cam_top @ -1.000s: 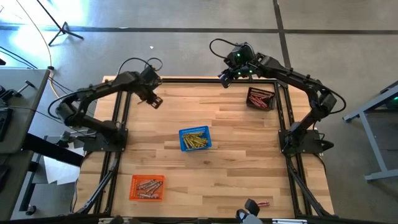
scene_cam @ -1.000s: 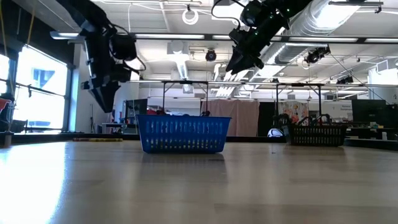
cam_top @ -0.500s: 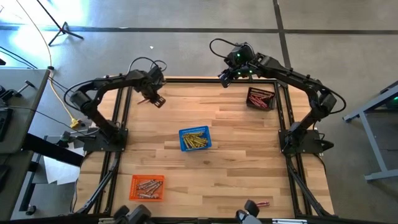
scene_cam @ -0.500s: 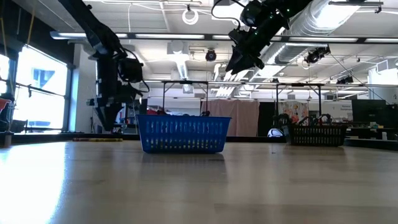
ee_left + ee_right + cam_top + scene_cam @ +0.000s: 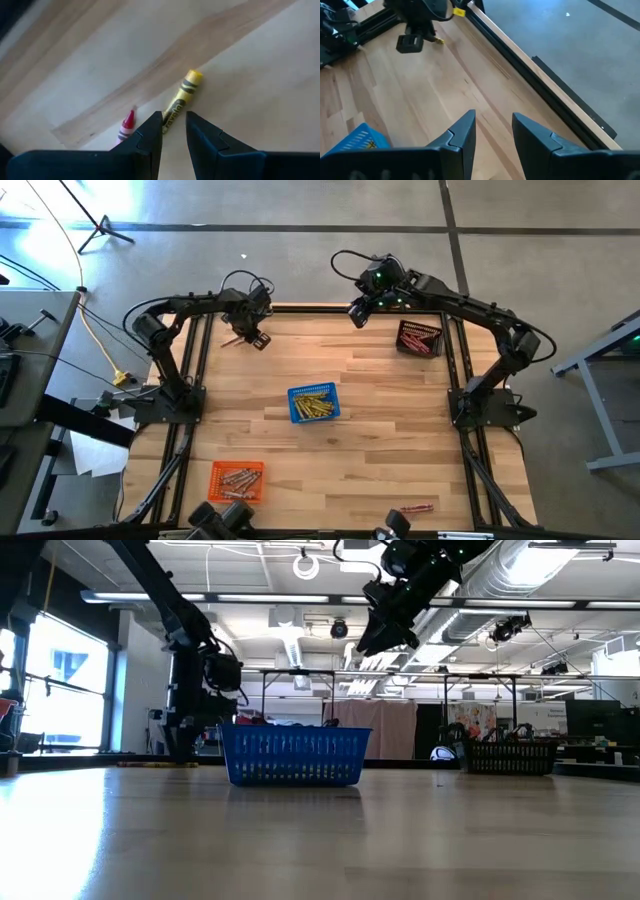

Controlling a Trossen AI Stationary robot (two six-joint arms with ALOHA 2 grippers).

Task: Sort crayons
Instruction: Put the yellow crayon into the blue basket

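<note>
A yellow crayon (image 5: 184,92) and a red crayon (image 5: 126,125) lie flat on the table at its far left. My left gripper (image 5: 174,120) points down over them, open. Its two fingers stand on either side of the yellow crayon's near end, and the red crayon lies just outside one finger. In the high view this gripper (image 5: 252,338) is near the far left corner. My right gripper (image 5: 358,315) hangs open and empty, high above the far edge. Another red crayon (image 5: 416,507) lies at the near edge.
A blue basket (image 5: 314,403) with yellow crayons stands mid-table. An orange basket (image 5: 237,480) with tan crayons is at the near left. A dark basket (image 5: 418,338) with red crayons is at the far right. Black frame rails (image 5: 300,308) border the table.
My left gripper has come down toward the table at the far left and tipped until it points straight down over the two crayons. Its fingers have kept the same gap. The crayons and baskets have stayed where they were.
</note>
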